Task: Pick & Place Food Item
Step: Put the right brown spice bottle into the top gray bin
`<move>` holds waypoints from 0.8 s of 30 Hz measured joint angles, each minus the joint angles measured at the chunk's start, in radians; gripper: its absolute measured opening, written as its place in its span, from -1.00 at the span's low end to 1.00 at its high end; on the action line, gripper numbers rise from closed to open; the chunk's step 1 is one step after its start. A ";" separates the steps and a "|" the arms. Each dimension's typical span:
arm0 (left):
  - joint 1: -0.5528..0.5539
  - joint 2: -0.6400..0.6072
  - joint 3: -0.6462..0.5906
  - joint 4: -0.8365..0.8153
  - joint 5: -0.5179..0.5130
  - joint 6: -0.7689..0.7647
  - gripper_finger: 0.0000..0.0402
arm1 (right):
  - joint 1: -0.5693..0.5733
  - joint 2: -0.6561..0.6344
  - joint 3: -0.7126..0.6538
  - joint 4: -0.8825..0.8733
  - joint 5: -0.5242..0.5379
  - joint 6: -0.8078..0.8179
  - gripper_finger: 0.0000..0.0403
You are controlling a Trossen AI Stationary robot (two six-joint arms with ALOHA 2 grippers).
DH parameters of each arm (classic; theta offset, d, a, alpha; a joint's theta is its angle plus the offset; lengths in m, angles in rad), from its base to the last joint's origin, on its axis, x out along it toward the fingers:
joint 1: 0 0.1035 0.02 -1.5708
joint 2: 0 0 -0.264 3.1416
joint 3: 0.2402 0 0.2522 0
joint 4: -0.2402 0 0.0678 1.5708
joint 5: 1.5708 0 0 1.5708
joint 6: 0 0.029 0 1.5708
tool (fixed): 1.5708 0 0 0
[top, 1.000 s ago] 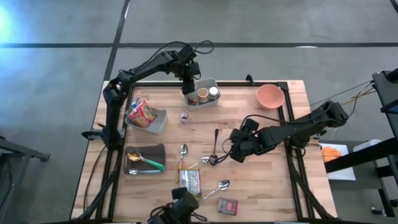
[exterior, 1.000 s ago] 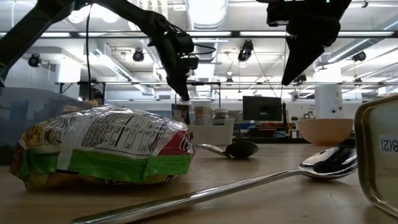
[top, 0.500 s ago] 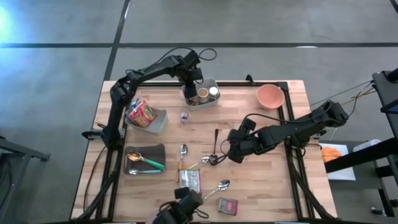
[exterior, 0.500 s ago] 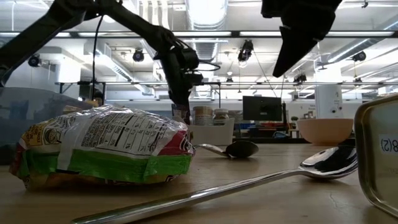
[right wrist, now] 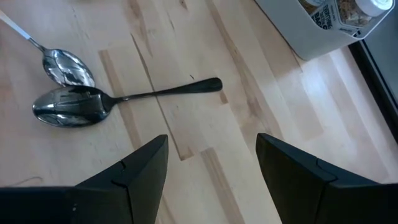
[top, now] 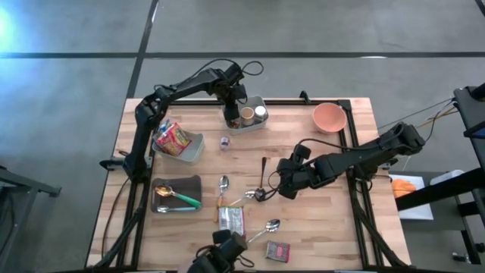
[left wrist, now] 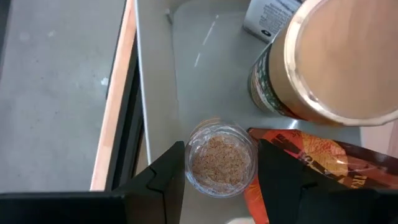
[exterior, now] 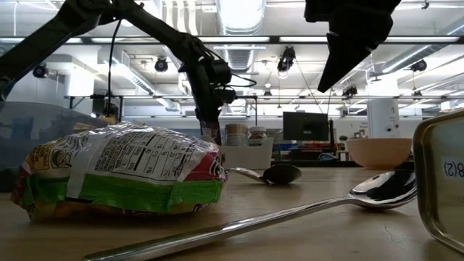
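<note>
A grey bin [top: 256, 102] stands at the table's far edge, near the middle. My left gripper [top: 231, 115] reaches down into it, shut on a small clear jar of brown granules [left wrist: 221, 163]. Also in the bin are a tan-lidded jar [left wrist: 329, 62], an orange packet [left wrist: 311, 158] and a white bottle [left wrist: 267, 15]. My right gripper [top: 285, 168] hovers open over the table's middle right, above two spoons [right wrist: 65, 109], with nothing between its fingers. My left gripper pinches the small jar by its round side wall [left wrist: 188, 163], one finger [left wrist: 163, 183] on each side. The fingers come from above, pointing steeply down. The jar stands upright inside the bin; whether its base rests on the bin's floor cannot be told.
Another small jar [top: 225, 142] stands on the table just in front of the bin. A pink bowl [top: 330, 117] is at the far right and a container with a snack packet [top: 178, 142] at the left. A dark tray [top: 176, 195], a packet [top: 231, 220], a spoon [top: 267, 227] and a tin [top: 278, 251] lie nearer.
My left gripper has gone down into the grey bin with the small jar still between its fingers, most of the way in the first half second. The jar has stayed upright.
</note>
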State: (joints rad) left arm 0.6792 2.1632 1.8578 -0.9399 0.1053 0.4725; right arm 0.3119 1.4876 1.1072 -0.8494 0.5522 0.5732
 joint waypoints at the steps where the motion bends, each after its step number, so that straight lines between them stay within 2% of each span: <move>1: 0.000 0.003 -0.002 -0.001 0.000 -0.001 -0.23 | 0.000 0.000 0.000 0.000 0.000 0.000 0.20; 12: 0.000 0.060 -0.015 0.008 0.011 0.011 -0.23 | 0.000 0.000 0.000 0.002 0.000 0.000 0.20; 24: 0.002 0.070 -0.014 0.020 0.011 0.022 -0.23 | 0.000 0.000 -0.002 0.002 0.000 -0.001 0.20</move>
State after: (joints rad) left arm 0.6807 2.2330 1.8435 -0.9203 0.1158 0.4947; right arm 0.3119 1.4879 1.1054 -0.8478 0.5518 0.5724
